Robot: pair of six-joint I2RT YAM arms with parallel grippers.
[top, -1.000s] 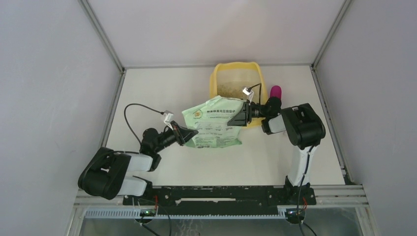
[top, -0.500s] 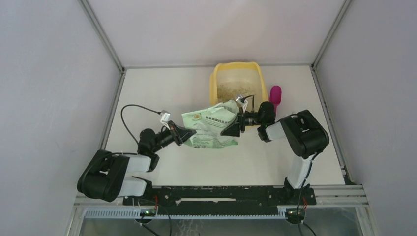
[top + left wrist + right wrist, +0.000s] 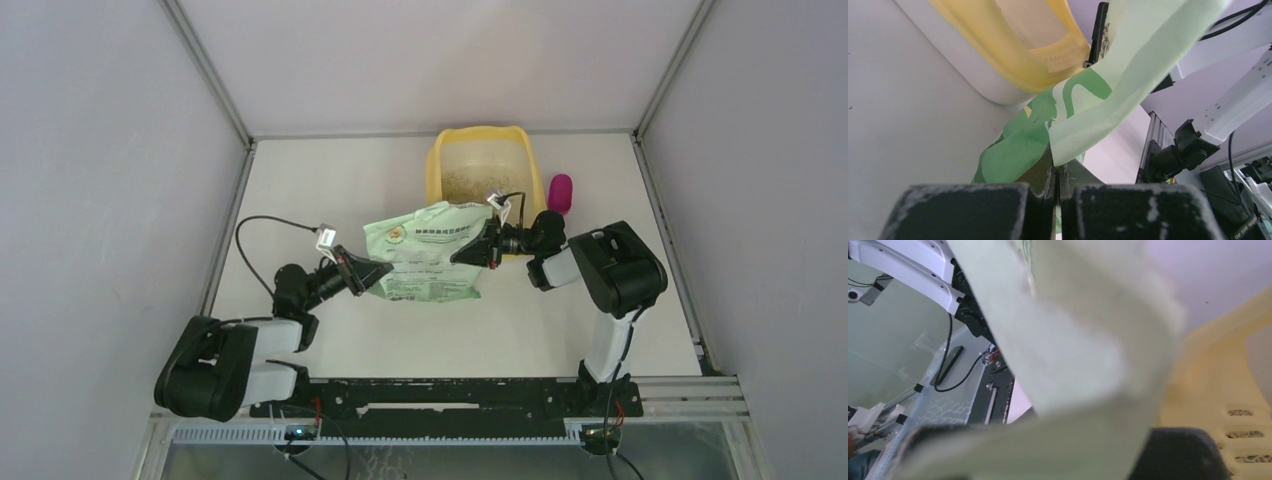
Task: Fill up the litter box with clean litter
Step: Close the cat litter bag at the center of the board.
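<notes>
From above, the litter box (image 3: 436,172) sits at the far side of the bench (image 3: 330,190). Clean litter (image 3: 468,186) speckles its floor, and a magenta scoop (image 3: 560,192) lies just beside it. A green bag (image 3: 425,262) is held up between the left tool (image 3: 372,270) and the right tool (image 3: 476,250).

Left wrist: the left tool is pinched together on the bag's edge.

Right wrist: the right tool is clamped on the bag, near the box's grille.

Green bag (image 3: 425,262) bars the litter box (image 3: 433,172) from the near side.
It hangs between the left gripper (image 3: 374,272) and right gripper (image 3: 472,251); a magenta scoop (image 3: 560,192) crowds the box's right, while bare table (image 3: 330,190) lies open far left.
</notes>
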